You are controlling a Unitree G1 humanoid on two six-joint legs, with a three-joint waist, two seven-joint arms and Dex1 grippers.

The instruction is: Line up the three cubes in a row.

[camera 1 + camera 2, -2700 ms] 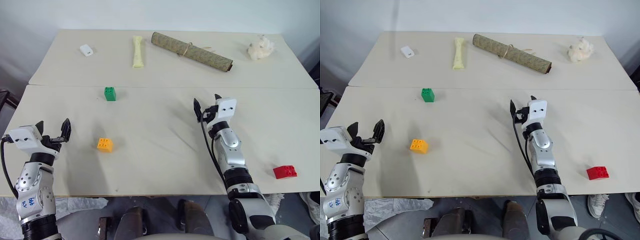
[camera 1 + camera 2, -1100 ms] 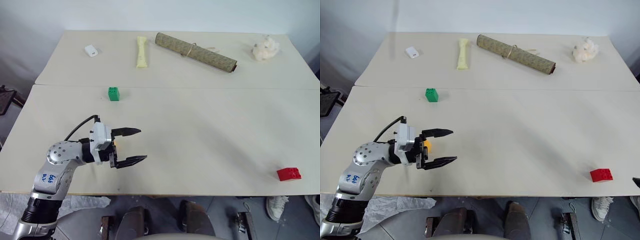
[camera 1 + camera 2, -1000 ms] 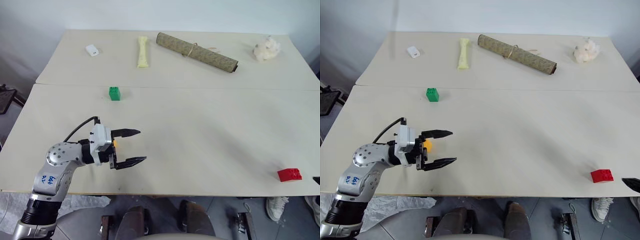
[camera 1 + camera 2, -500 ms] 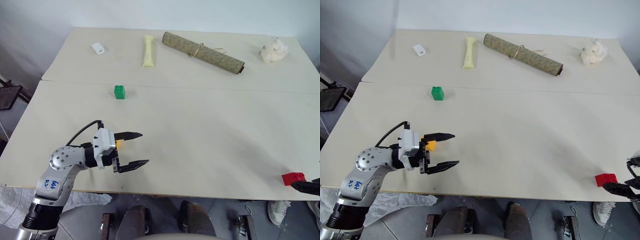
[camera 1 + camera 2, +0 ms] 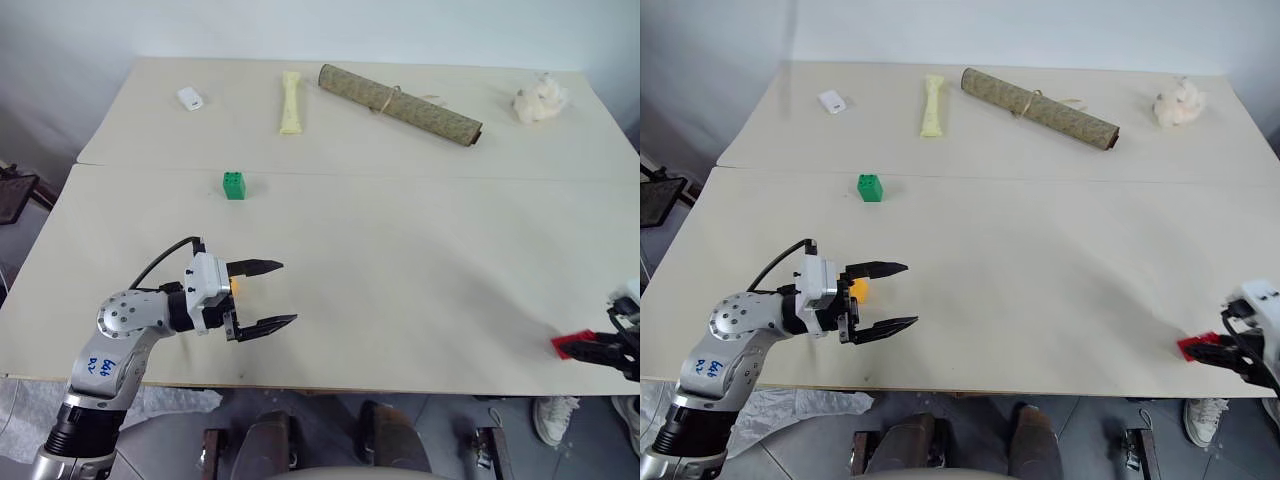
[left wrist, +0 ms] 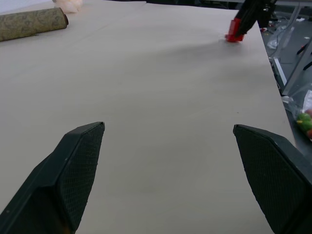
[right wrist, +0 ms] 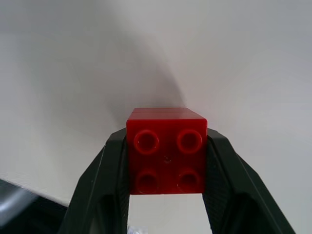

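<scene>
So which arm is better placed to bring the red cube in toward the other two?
The right. The right gripper is shut on the red cube at the table's near right edge. The left gripper hangs open by the orange-yellow cube, far across the table.

Beige table (image 5: 400,260) with green cube (image 5: 235,186), rolled mat (image 5: 400,103).

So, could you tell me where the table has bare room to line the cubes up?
The widest bare patch is the near table's middle, between the green cube, the open left pincer and the red cube in the right pincer. The far table is crowded: white block, yellow bar, roll, wad.
</scene>
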